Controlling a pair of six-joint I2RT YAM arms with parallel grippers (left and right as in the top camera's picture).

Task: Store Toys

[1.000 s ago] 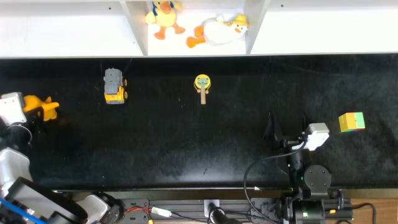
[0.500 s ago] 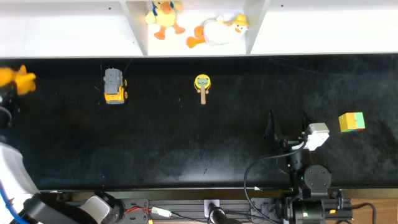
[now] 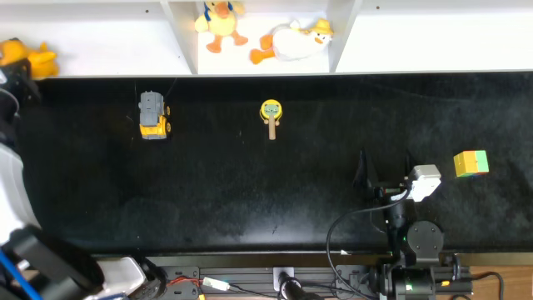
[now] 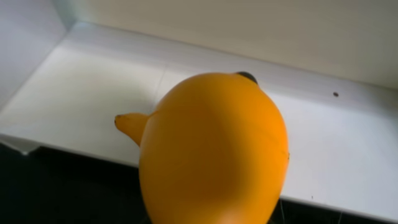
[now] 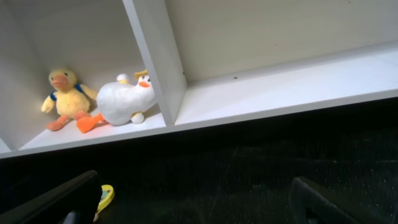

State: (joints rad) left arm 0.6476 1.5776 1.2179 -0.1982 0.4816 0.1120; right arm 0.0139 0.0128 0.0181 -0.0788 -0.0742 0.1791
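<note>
My left gripper [image 3: 10, 73] is clamped on the smooth, rounded orange toy [image 4: 214, 149]. The white shelf floor [image 4: 93, 93] lies just ahead and below, so I'd carry the toy fully over it, lower, then let go.

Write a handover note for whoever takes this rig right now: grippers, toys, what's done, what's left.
Left gripper: shut on orange toy, at the front edge of the left bay.
Right gripper: jaws open, empty, low over the table.
Done: yellow duck and white duck in the middle bay.
Left: release the orange toy; truck, rattle, cube lie on the table.
</note>
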